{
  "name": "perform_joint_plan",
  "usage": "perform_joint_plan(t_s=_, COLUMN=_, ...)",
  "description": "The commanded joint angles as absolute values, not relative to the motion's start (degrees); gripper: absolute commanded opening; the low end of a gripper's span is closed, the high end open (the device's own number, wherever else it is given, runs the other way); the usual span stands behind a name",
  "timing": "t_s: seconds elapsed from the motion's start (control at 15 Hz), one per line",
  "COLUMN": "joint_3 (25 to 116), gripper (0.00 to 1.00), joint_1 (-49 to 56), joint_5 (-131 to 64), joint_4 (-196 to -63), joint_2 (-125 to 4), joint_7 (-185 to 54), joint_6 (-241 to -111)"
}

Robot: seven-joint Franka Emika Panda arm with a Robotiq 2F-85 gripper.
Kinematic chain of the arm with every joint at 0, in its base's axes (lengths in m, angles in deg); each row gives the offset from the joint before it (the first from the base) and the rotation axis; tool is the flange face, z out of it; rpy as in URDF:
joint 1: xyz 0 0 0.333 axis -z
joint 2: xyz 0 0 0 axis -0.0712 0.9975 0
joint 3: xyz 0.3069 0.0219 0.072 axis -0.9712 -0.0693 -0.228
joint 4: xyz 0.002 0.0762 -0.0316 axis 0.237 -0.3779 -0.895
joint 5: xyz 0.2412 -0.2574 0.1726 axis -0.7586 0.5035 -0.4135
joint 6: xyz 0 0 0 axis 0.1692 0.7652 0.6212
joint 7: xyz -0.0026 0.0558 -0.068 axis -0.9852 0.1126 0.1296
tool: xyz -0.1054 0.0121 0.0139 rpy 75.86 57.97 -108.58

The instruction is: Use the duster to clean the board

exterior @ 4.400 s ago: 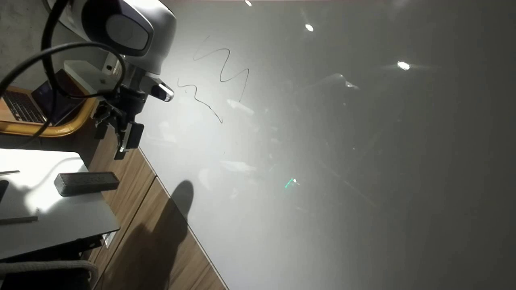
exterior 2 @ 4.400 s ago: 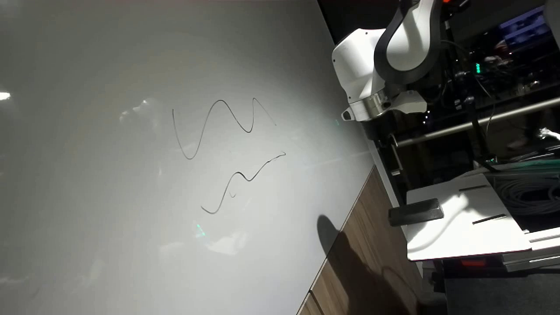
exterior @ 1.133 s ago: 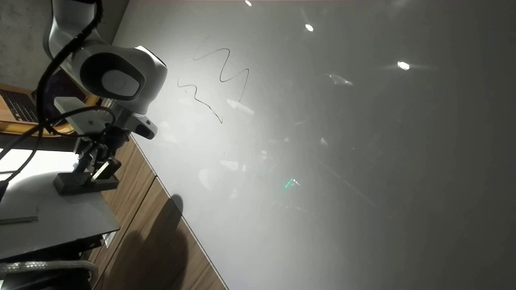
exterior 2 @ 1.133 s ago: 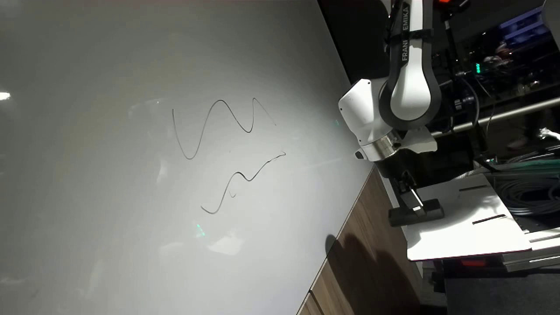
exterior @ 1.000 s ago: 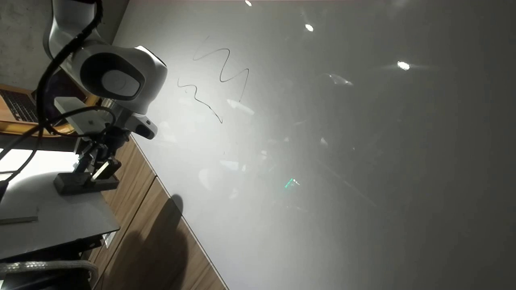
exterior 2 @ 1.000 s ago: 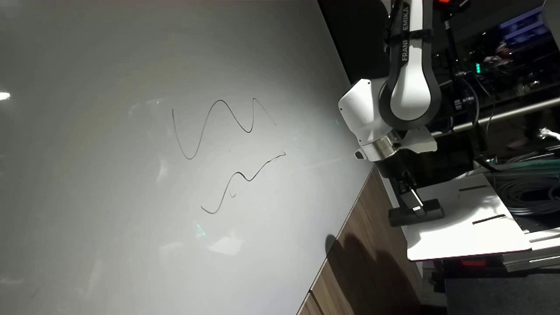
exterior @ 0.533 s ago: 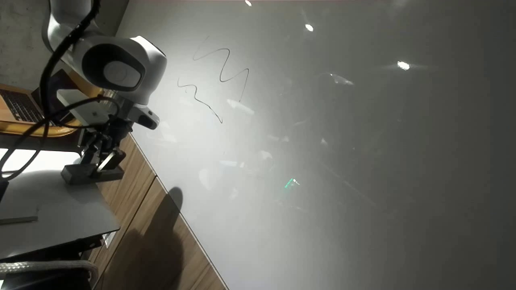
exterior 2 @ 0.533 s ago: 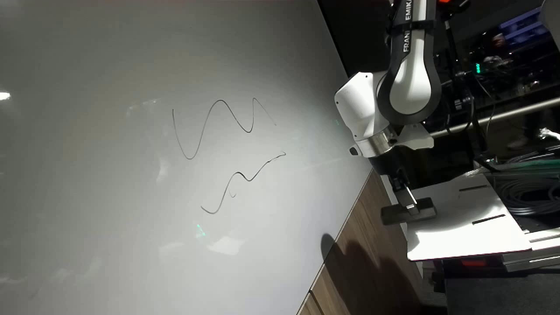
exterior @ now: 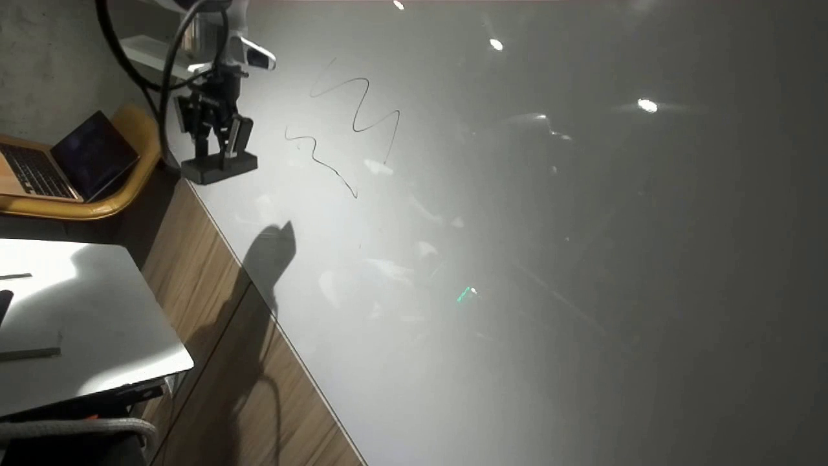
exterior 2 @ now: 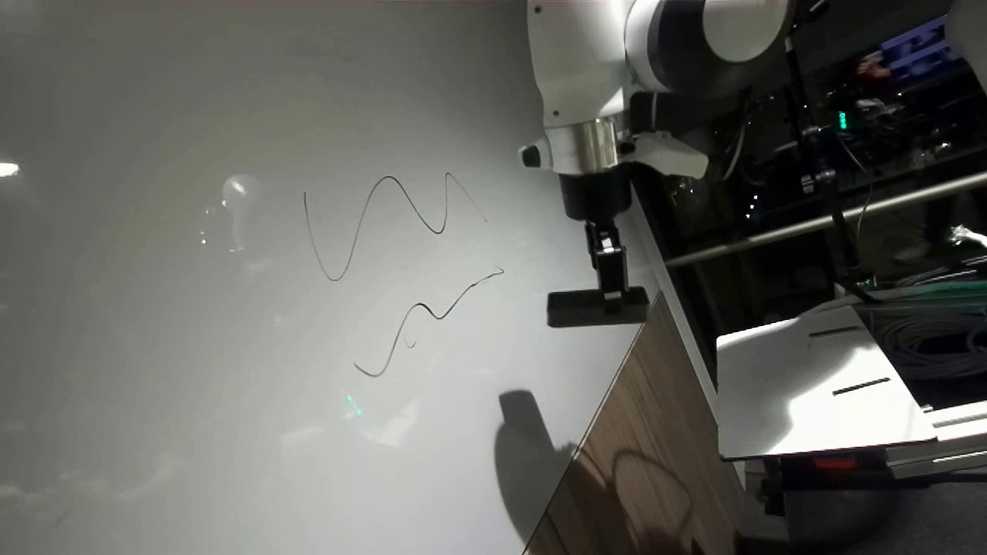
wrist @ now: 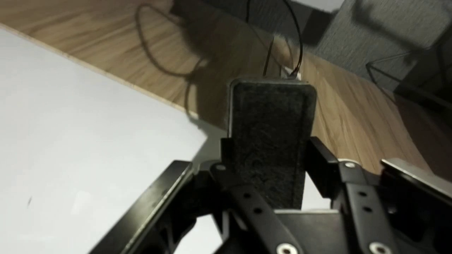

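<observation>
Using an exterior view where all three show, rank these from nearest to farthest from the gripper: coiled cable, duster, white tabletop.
1. The duster: nearest, held in the gripper.
2. The white tabletop: next, lower and to the right of the gripper in that view.
3. The coiled cable: farthest, out past the tabletop's right edge in that view.

**White and black, with a glint of metal**

In an exterior view the arm [exterior 2: 578, 62] has a smooth white shell marked with small dark dots [exterior 2: 556, 113]. A broad dark band [exterior 2: 680, 46] curves round a white cap [exterior 2: 744, 27]. Next come a shiny metal ring [exterior 2: 599, 145] and a black cylindrical collar [exterior 2: 595, 195]. Thick black cables [exterior: 108, 32] hang in loops. The jaws are black and jointed, with silver-headed screws [wrist: 349, 164] and links [wrist: 365, 218] pierced by dark holes.
</observation>
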State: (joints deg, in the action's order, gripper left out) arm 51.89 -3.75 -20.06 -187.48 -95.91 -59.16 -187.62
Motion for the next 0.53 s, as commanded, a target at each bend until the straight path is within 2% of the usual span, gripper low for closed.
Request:
perform_joint_plan(t_s=0.0, joint_3=46.1, gripper=0.28, joint_1=-2.4, joint_5=-12.8, joint_4=-179.3, joint_2=-97.1, joint_7=-55.0, joint_6=-185.6)
perform_joint_plan(t_s=0.27, joint_3=41.3, gripper=0.28, joint_1=1.0, joint_5=-1.8, joint_4=-168.3, joint_2=-94.1, joint_7=-50.4, joint_6=-186.4)
perform_joint_plan(t_s=0.47, joint_3=41.3, gripper=0.28, joint_1=3.0, joint_5=5.0, joint_4=-162.0, joint_2=-91.3, joint_7=-47.7, joint_6=-186.8)
